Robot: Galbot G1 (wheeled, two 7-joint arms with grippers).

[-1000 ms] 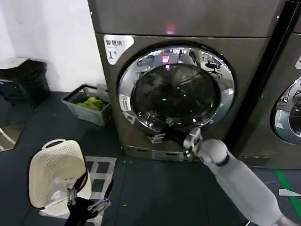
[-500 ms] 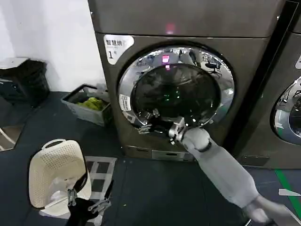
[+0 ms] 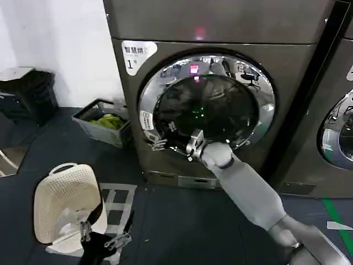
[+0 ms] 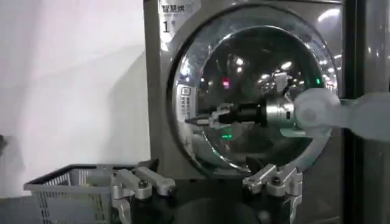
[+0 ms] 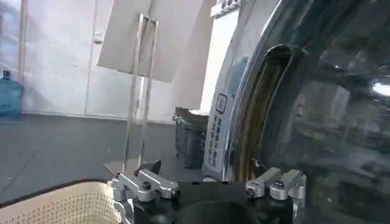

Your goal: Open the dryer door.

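Standing upright at the far left, low on the dark floor, is a cream laundry basket, well to the left of the dryer. Just beside this basket, lower still, the left gripper waits with its fingers spread apart and nothing between them. A grey crate with green cloth inside stands on the floor next to the dryer's left side, near the white wall.

The dryer door sits in the front panel of the dryer, below and right of the white sticker with the "1". It is round, so it has no long axis; its dark glass faces straight out from the dryer toward the robot, and its chrome rim seems flat against the panel, so the door looks closed.

The right gripper is at the lower left part of the door's rim, beside a small label there. Its fingers are parted a little, with the tips at the rim; a grip I cannot confirm. The grey right arm reaches up to it from lower right of the dryer.
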